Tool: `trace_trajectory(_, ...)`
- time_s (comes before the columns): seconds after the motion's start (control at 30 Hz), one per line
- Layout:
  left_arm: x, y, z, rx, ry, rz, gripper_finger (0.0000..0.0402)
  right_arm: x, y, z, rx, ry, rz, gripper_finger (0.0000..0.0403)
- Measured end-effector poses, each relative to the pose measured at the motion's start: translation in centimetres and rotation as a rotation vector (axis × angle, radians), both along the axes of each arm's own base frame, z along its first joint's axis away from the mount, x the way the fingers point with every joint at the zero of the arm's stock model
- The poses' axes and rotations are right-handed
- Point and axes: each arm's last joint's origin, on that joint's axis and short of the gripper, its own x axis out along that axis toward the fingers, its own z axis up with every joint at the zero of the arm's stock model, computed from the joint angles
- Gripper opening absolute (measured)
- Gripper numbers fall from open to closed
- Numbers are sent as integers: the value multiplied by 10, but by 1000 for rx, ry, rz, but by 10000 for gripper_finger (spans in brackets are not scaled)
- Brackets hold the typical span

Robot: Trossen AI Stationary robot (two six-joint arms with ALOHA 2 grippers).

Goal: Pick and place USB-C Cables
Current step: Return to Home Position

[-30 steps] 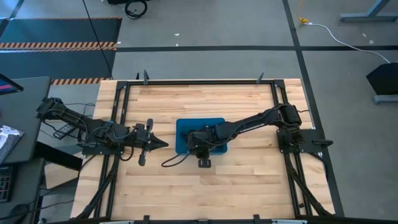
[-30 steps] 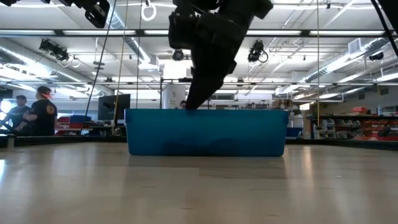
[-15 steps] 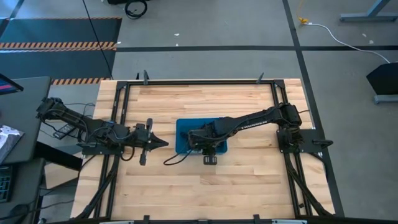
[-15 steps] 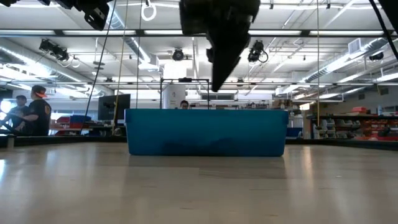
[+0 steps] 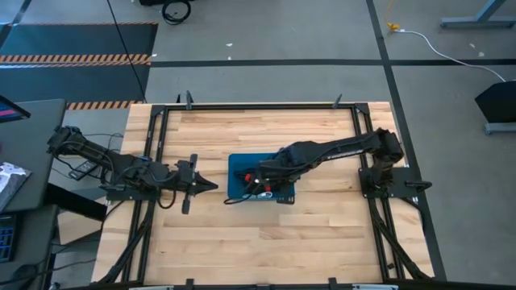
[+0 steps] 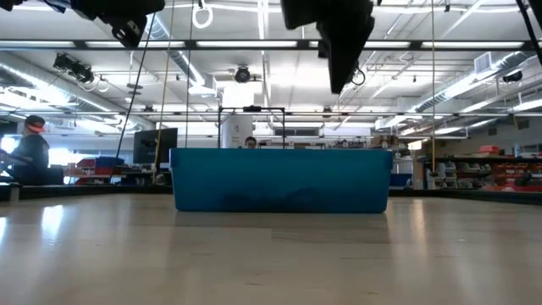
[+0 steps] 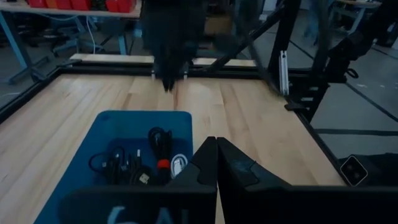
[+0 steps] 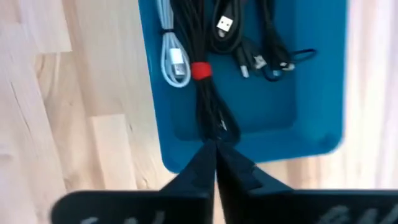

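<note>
The blue tray (image 5: 238, 163) sits mid-table, seen from the side in the low view (image 6: 279, 180). Several coiled USB-C cables lie inside it: a black one with a red tie (image 8: 200, 70), a white one (image 8: 171, 59) and more black ones (image 8: 264, 43). They also show in the left wrist view (image 7: 134, 167). My right gripper (image 8: 214, 149) is shut and hangs high above the tray (image 6: 339, 83), with nothing hanging from its tips. My left gripper (image 7: 216, 146) is shut and hovers left of the tray (image 5: 211, 186).
Bare wood table lies on all sides of the tray. A black metal frame (image 5: 258, 105) runs along the table's edges. A loop of the right arm's own wire (image 5: 232, 199) hangs by the tray's near left corner. People stand far off in the room (image 6: 34, 152).
My right gripper has risen out of the tray, from inside its walls to well above the rim, and has drawn back toward the table's right edge. The cables stay in the tray.
</note>
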Motion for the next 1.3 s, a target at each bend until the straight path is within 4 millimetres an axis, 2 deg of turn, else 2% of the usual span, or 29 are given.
trace_trajectory(0.07,0,0,-1,-1,11,3,2,-6,3,8,-34,-10,5,8)
trace_trajectory(0.2,0,0,-2,-5,22,6,2,-18,5,20,-83,-37,-20,6)
trace_trajectory(0.37,0,0,-2,-10,24,7,2,-38,3,24,-80,-78,-34,3)
trace_trajectory(0.6,-1,0,-3,32,25,-2,2,-82,-8,14,-8,-159,-91,2)
trace_trajectory(0.97,1,5,-1,82,-66,-21,2,-150,-19,-7,107,-499,-99,2)
trace_trajectory(1.1,-10,12,-13,71,-163,-10,2,-173,-20,-12,134,-615,-93,2)
trace_trajectory(1.3,-37,25,-27,27,-285,4,2,-199,-22,-18,144,-789,-107,2)
